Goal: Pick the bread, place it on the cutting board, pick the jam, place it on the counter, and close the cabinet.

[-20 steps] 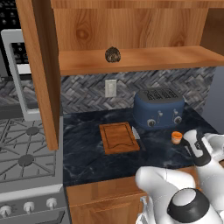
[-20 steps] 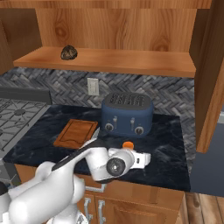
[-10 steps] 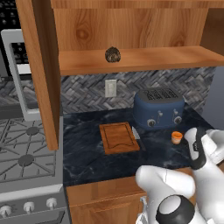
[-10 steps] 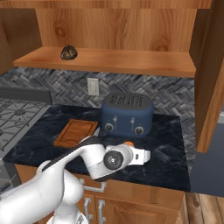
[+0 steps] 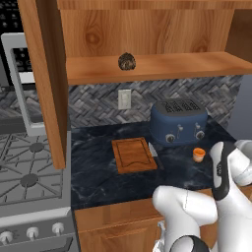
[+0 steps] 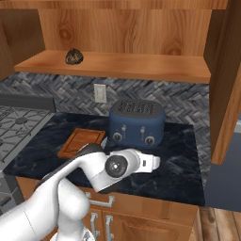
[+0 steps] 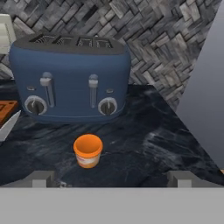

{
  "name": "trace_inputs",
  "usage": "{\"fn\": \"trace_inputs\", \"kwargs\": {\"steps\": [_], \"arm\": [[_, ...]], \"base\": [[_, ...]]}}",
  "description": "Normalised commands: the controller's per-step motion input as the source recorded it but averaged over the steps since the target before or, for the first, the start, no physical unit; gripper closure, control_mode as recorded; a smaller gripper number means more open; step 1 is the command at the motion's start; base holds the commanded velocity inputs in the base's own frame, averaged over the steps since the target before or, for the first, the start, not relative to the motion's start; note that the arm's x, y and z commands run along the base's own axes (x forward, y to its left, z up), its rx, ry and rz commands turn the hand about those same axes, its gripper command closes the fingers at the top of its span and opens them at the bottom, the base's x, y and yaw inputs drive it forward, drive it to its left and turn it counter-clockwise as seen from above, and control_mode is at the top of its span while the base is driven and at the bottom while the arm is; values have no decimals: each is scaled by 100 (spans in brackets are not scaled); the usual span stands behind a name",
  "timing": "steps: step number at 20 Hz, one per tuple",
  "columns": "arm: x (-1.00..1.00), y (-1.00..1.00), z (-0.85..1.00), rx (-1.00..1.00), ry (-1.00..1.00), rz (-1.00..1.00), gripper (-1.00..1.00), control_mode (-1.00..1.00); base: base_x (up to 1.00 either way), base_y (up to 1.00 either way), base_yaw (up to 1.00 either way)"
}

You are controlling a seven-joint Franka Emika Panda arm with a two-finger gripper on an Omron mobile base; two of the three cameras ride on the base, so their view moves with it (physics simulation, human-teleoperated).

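Note:
The bread [image 5: 127, 61] is a dark mottled lump on the shelf of the open cabinet [image 5: 147, 66]; the right base view also has the bread [image 6: 74, 56]. Below it the cutting board [image 5: 134, 154] lies bare on the counter [image 5: 98, 177], left of the toaster. The jam [image 7: 88, 151], a small orange jar, stands upright on the counter [image 7: 144, 144] in front of the toaster, just ahead of my gripper [image 7: 111, 179] and a little left of its middle. The gripper is open and holds nothing. The left base view has the jam [image 5: 199, 154] beside my arm.
A blue toaster [image 5: 178, 121] stands against the tiled wall. A pale knife blade [image 5: 152, 150] lies by the board's right edge. The gas stove [image 5: 29, 172] is to the left. Open cabinet doors [image 5: 47, 74] [image 6: 228, 80] hang out over the counter on both sides.
My arm is still close by the jam. The jam stays standing on the counter. Bread and board have not moved.

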Motion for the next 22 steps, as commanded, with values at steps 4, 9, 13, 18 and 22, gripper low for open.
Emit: {"fn": "trace_inputs", "kwargs": {"steps": [4, 9, 13, 18, 22], "arm": [[-19, 2, 38, 0, 0, 0, -100, -100], [-22, 11, 30, 0, 0, 0, -100, -100], [-23, 15, 29, 0, 0, 0, -100, -100], [-23, 16, 25, 0, 0, 0, -100, -100], [-25, 7, 27, 1, 0, 0, -100, -100]], "base": [[0, 0, 0], [0, 0, 0], [0, 0, 0], [0, 0, 0], [0, 0, 0]]}}
